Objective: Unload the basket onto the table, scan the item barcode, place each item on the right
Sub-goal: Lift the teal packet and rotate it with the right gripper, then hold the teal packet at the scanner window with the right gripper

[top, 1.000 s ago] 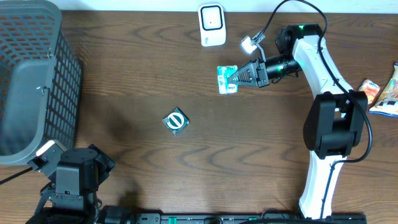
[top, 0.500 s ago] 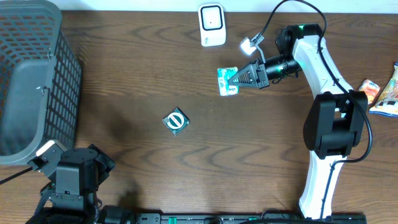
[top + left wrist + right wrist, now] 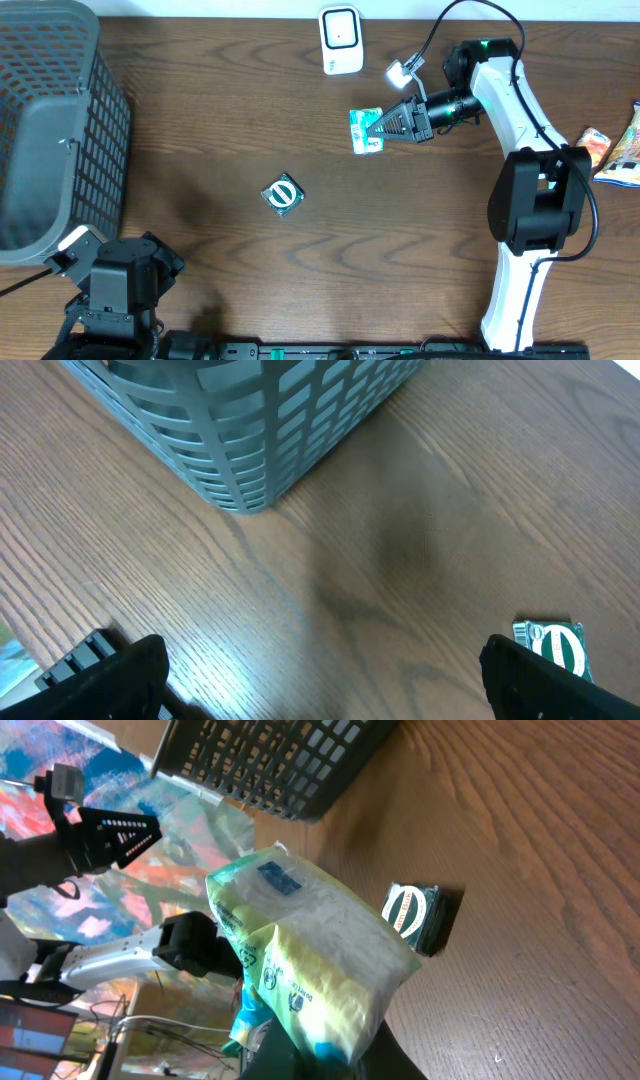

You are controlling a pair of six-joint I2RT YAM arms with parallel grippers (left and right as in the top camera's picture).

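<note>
One snack packet (image 3: 363, 130) sits clamped in right hand (image 3: 380, 124), near the scanner (image 3: 341, 40). Angle its coded side twd scanner, hold steady. Left hand (image 3: 320, 678) idle, spread wide.

Pouch (image 3: 366, 129): crinkled plastic, pale green and white with teal print and a blue patch; pinched at one end by the closed jaws of the right gripper (image 3: 383, 124); held above the table (image 3: 200, 150), near the scanner, not touching it.
Scanner (image 3: 341, 39): white rounded box with a dark window, at the far table edge.
Small pack (image 3: 282, 194): dark green square with a white round emblem, flat mid-table, well apart from the pouch.
</note>
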